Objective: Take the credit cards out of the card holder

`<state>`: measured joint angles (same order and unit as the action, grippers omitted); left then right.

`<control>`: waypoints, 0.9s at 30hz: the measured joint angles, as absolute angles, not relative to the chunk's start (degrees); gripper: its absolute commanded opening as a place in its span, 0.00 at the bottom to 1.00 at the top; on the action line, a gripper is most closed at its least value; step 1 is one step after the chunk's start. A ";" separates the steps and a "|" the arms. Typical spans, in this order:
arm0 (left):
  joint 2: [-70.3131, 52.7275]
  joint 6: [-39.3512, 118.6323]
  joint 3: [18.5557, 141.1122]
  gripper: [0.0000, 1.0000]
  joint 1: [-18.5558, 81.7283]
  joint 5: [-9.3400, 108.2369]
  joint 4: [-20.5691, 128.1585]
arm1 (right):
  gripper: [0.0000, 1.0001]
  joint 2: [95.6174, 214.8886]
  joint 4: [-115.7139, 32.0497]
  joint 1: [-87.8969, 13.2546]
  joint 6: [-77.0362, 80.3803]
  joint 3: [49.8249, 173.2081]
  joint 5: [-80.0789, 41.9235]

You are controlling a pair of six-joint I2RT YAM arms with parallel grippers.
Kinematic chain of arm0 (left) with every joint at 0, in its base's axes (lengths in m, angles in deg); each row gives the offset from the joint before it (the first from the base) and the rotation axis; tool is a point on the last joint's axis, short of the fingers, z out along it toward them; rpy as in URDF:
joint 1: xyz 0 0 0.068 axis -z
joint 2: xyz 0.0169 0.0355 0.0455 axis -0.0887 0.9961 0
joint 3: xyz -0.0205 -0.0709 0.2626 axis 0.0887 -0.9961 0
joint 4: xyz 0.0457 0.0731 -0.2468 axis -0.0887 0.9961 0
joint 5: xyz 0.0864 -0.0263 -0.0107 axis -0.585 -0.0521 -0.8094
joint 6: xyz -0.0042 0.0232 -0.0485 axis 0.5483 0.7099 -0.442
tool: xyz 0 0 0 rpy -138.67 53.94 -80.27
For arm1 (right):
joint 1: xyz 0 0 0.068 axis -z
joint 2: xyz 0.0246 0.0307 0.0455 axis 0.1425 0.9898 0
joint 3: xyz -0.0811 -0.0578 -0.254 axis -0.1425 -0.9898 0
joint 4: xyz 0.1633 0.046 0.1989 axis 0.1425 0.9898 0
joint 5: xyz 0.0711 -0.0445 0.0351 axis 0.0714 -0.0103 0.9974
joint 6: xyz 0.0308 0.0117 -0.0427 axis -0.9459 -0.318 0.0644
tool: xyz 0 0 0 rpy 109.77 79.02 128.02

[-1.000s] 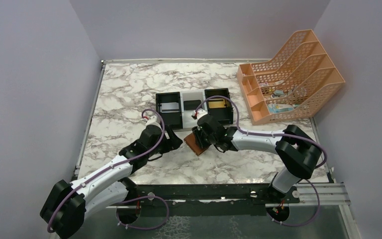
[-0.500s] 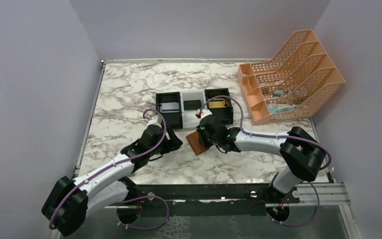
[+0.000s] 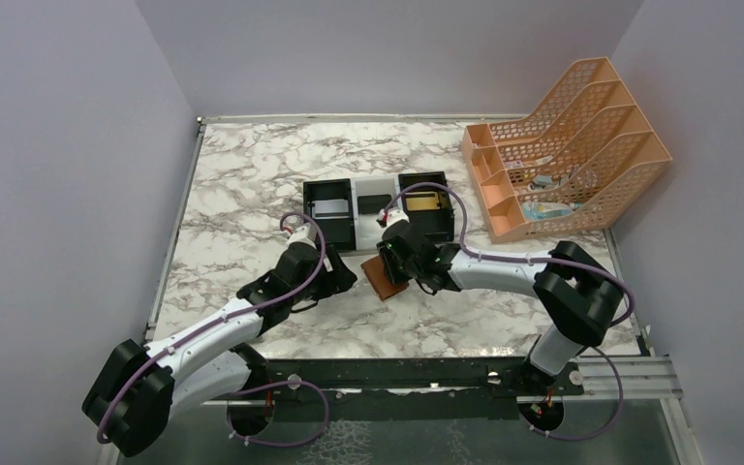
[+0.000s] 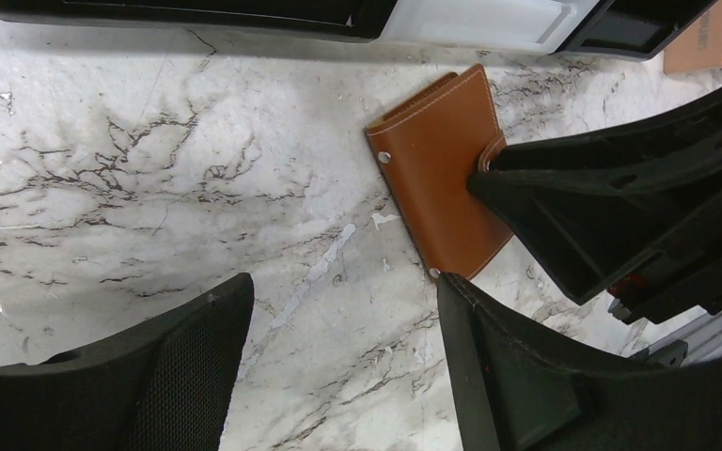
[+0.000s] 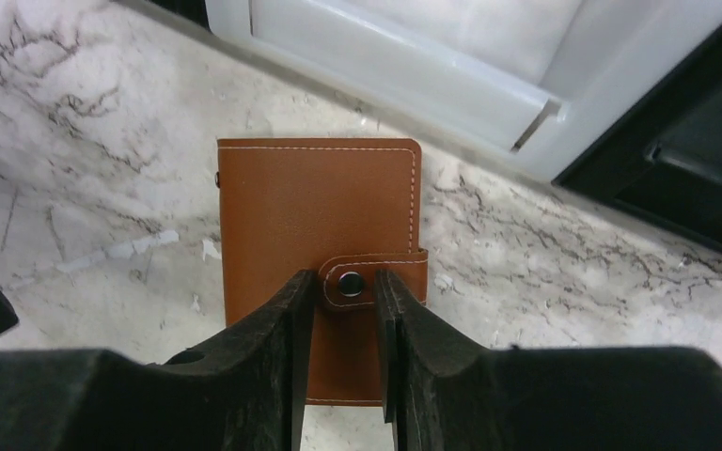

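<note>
The card holder (image 3: 385,278) (image 5: 310,207) (image 4: 442,178) is a brown leather wallet lying closed on the marble, its snap tab (image 5: 350,282) fastened. My right gripper (image 5: 343,282) (image 3: 397,260) is over it, open by a narrow gap, with the fingertips on either side of the snap. My left gripper (image 4: 338,282) (image 3: 334,276) stands wide open just left of the holder, with only bare marble between the fingers; its right fingertip (image 4: 447,287) is next to the holder's near corner. Three credit cards lie in the tray: grey (image 3: 329,207), dark (image 3: 375,202) and gold (image 3: 422,201).
The black-white-black tray (image 3: 378,182) (image 5: 404,66) (image 4: 470,19) stands just beyond the holder. An orange mesh file rack (image 3: 567,145) fills the back right corner. Walls close in the table on three sides.
The right wrist has edged slightly left over the holder, which shifted a little with it. The left arm has barely moved.
</note>
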<state>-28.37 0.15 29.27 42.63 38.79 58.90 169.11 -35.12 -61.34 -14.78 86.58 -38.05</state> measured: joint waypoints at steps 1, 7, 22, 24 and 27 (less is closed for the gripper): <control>-28.37 0.17 29.27 0.74 42.63 38.79 58.88 | 0.25 169.44 -34.94 -61.34 -14.78 87.15 -38.36; -27.88 0.96 29.29 0.84 42.71 39.47 58.34 | 0.10 170.48 -34.85 -61.34 -14.71 88.31 -39.36; -24.08 3.17 29.71 0.84 43.89 42.88 57.22 | 0.01 158.44 -39.18 -61.34 -19.57 77.33 -29.02; -23.88 3.19 29.84 0.83 44.09 42.92 57.13 | 0.01 156.69 -39.97 -61.34 -20.27 76.55 -27.04; -22.92 3.26 30.63 0.81 44.40 43.14 56.74 | 0.01 155.25 -41.63 -61.34 -20.92 76.46 -24.72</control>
